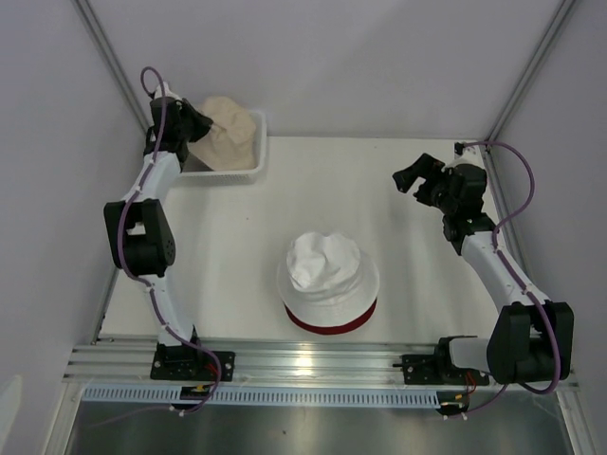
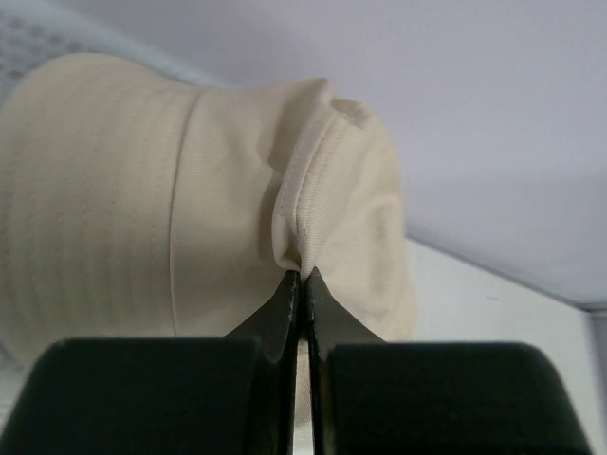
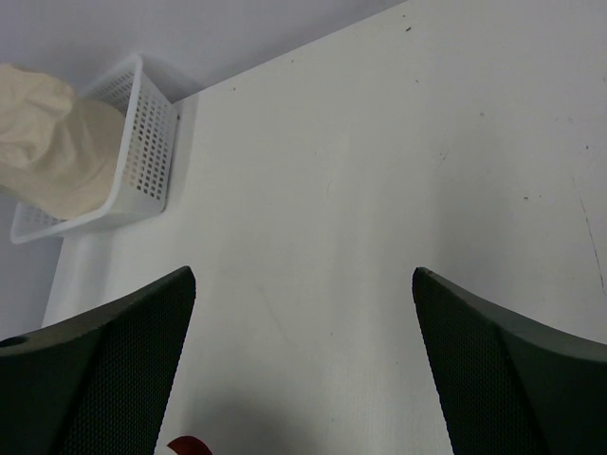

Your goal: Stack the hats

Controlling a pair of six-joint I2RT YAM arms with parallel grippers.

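Observation:
A white hat (image 1: pixel 325 265) sits on a dark red hat (image 1: pixel 332 324) at the table's front middle; only the red brim shows under it. A sliver of the red brim (image 3: pixel 190 445) also shows in the right wrist view. A cream-beige hat (image 1: pixel 232 133) bulges out of the white mesh basket (image 1: pixel 262 144) at the back left. My left gripper (image 1: pixel 204 123) is shut on a pinched fold of the cream-beige hat (image 2: pixel 142 209), its tips (image 2: pixel 302 273) pressed together on the fabric. My right gripper (image 1: pixel 413 178) hovers open at the back right with nothing between its fingers (image 3: pixel 303 275).
The white mesh basket (image 3: pixel 142 142) stands against the left wall in the back corner, with the cream-beige hat (image 3: pixel 52 142) sticking up out of it. White enclosure walls close in on the left, back and right. The arm bases stand on the rail at the near edge.

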